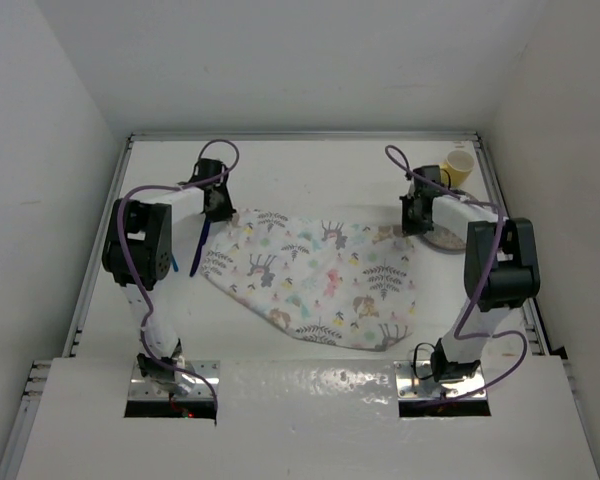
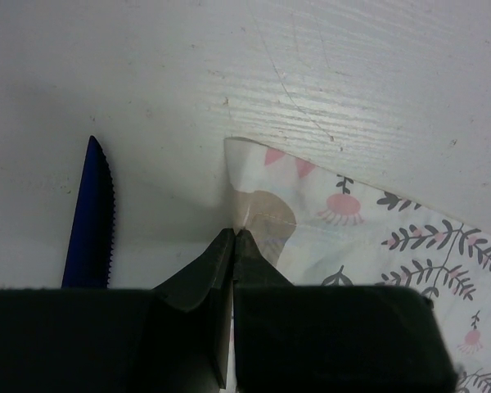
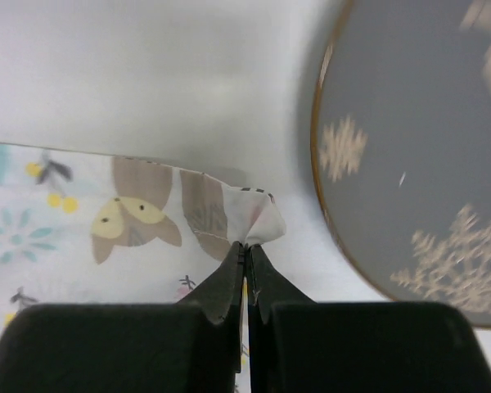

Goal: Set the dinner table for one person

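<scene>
1. Table (image 1: 310, 165): the white top fills the middle of the top view, with rails along its edges. Every item listed below lies on it.
2. Mat (image 1: 320, 275): spread across centre frame but skewed, its near edge running down toward lower right. It is not square to the table.
3. Knife (image 2: 90, 213): blue and serrated, at lower left of the left wrist view. It lies on bare table beside the mat's left corner, clear of the cloth.
4. Left gripper (image 2: 233, 241): jaws together, clamped on the mat's far-left corner, where the cloth bunches at the tips.
5. Right gripper (image 3: 245, 250): jaws together on the far-right corner, a fold of cloth raised between them. Judgement: both far corners are held so the mat can be drawn taut and squared.
6. Plate (image 3: 409, 164): grey with a snowflake print, at right of frame, just beside the pinched corner and off the mat. Judgement: a pull that way may snag it.
7. Cup (image 1: 460, 167): yellow, upper right, beyond the plate.
</scene>
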